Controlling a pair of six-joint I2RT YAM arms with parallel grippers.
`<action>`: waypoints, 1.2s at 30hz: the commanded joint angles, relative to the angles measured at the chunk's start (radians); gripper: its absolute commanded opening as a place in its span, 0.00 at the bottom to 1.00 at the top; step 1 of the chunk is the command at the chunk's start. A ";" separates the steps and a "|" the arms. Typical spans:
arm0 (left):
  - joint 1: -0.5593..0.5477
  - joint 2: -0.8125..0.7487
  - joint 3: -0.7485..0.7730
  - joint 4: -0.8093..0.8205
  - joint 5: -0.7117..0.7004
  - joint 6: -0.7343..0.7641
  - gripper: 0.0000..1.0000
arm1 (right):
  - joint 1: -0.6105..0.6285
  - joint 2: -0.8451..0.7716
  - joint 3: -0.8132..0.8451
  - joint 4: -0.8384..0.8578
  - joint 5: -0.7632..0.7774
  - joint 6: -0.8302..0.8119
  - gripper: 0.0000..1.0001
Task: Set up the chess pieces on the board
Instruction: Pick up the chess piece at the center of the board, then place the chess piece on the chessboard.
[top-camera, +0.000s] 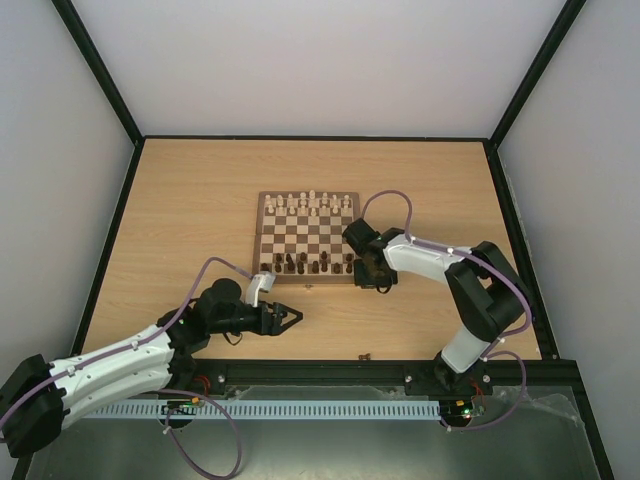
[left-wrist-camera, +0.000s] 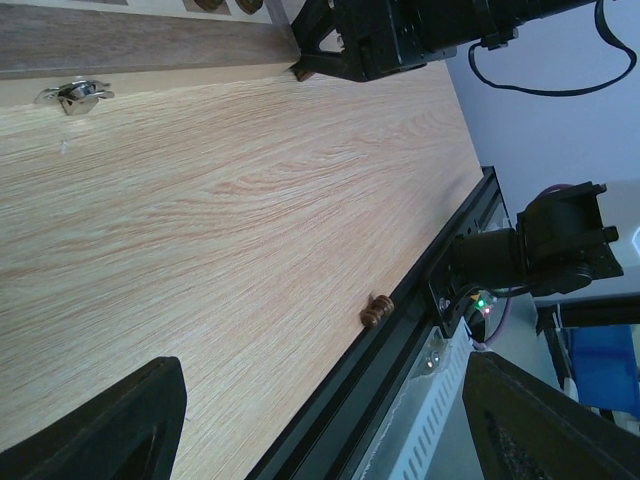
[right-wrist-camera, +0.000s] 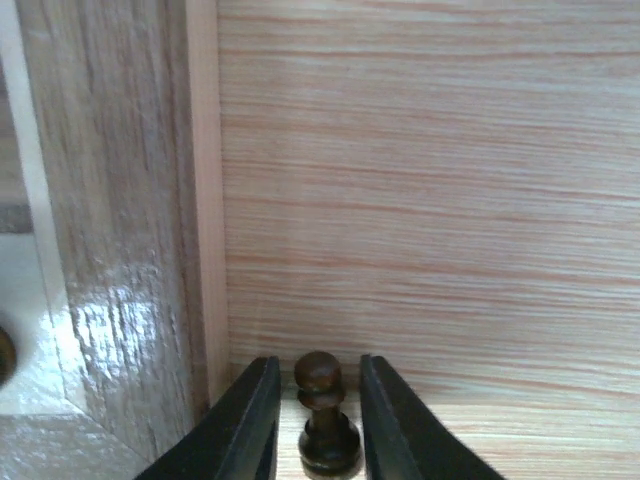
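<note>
Well, right gripper (right-wrist-camera: 315, 366) low at near right corner of board (top-camera: 258, 240). Dark pawn (right-wrist-camera: 326, 438) lies on its side on table (top-camera: 180, 230), just beside board frame, between both fingers. Fingers very near pawn, one each side; cannot tell if they squeeze it. Left gripper (top-camera: 291, 318) wide apart, nothing in it, over bare table near board. More dark pieces (top-camera: 310, 264) on near rows. Pale pieces (top-camera: 310, 203) on far rows. One dark piece (left-wrist-camera: 375, 313) lies by table's front edge.
</note>
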 joint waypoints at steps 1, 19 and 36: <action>0.004 -0.015 -0.013 -0.004 -0.005 -0.004 0.79 | 0.001 0.064 -0.008 -0.034 0.019 -0.015 0.20; 0.004 -0.031 -0.010 -0.021 -0.010 -0.007 0.79 | 0.000 0.066 -0.019 -0.017 0.008 -0.010 0.01; -0.114 0.129 0.149 0.303 -0.038 -0.047 0.79 | 0.006 -0.673 -0.306 0.560 -0.463 0.384 0.01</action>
